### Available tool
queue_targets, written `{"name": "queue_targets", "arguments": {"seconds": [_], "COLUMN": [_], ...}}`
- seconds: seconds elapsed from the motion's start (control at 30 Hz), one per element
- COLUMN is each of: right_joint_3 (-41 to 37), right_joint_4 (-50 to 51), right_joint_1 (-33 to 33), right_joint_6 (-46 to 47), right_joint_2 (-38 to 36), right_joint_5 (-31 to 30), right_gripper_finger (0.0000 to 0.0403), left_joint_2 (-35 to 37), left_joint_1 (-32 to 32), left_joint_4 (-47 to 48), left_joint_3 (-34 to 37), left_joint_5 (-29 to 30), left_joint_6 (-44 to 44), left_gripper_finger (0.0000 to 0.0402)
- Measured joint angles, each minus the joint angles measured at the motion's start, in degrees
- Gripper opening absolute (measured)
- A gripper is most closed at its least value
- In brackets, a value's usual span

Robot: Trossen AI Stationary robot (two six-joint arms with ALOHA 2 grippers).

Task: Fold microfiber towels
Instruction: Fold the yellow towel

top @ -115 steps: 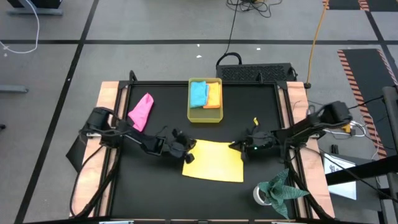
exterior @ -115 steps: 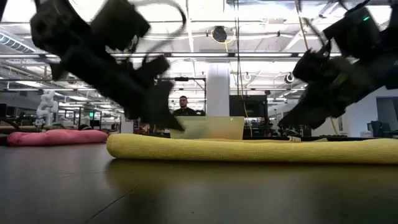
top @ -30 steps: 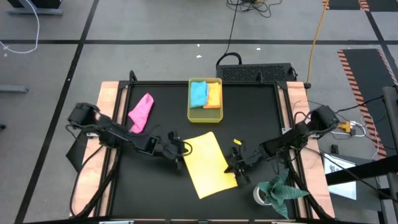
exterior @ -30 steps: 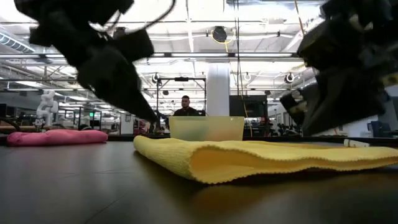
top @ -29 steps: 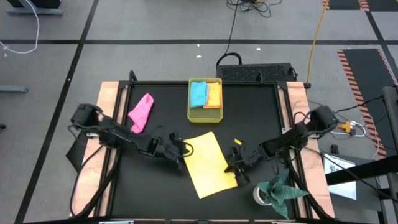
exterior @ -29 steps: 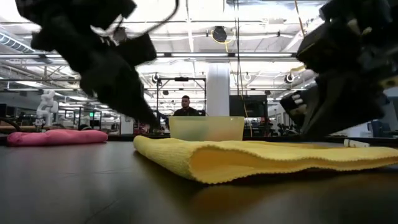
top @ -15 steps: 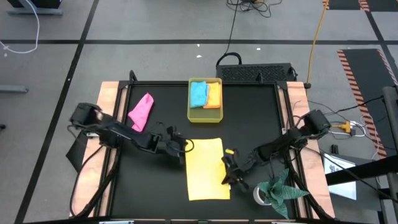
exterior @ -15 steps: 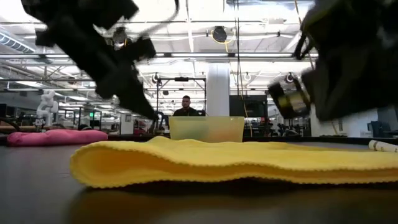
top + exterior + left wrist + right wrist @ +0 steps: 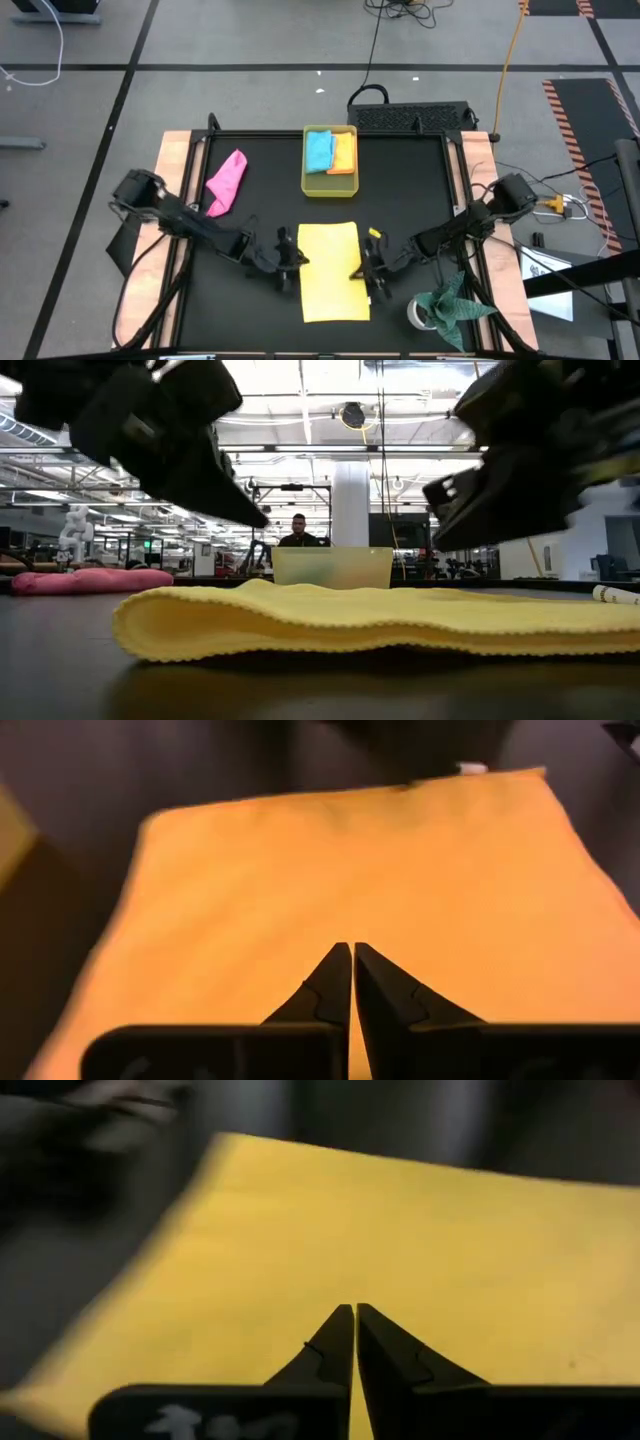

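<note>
The yellow towel (image 9: 335, 271) lies folded and flat on the black bench (image 9: 250, 190), at 6 o'clock from the yellow tray (image 9: 329, 184). The left hand (image 9: 291, 260) sits at its 9 o'clock edge and the right hand (image 9: 362, 270) at its 3 o'clock edge. Both hands are closed and grip nothing.

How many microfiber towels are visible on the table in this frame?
4. The yellow towel lies folded at the near middle of the table, the pink towel sits crumpled at far left, and the light blue towel and orange towel rest side by side in the yellow tray. More could be hidden beneath those.
</note>
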State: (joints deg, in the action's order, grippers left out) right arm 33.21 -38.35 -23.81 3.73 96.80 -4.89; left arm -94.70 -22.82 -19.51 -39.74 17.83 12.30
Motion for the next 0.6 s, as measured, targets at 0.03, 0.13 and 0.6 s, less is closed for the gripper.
{"name": "queue_targets", "arguments": {"seconds": [0.03, 0.13, 0.6], "right_joint_3": [0.0, 0.0, 0.0], "right_joint_4": [-0.4, -0.3, 1.1], "right_joint_1": [0.6, 2.5, 6.4], "right_joint_6": [0.0, 1.0, 7.2], "right_joint_2": [0.9, 2.8, 0.0], "right_joint_5": [-2.0, -7.0, -9.0], "right_gripper_finger": [0.0013, 0.0021, 0.0020], "left_joint_2": [-1.7, -7.0, -0.4], "left_joint_1": [-0.1, 0.2, -1.2], "left_joint_4": [-0.8, -2.7, 11.5], "left_joint_3": [0.0, 0.0, 0.2], "left_joint_5": [-0.1, -0.4, 2.7], "left_joint_6": [0.1, 3.1, 9.8], "left_gripper_finger": [0.0021, 0.0021, 0.0017]}}
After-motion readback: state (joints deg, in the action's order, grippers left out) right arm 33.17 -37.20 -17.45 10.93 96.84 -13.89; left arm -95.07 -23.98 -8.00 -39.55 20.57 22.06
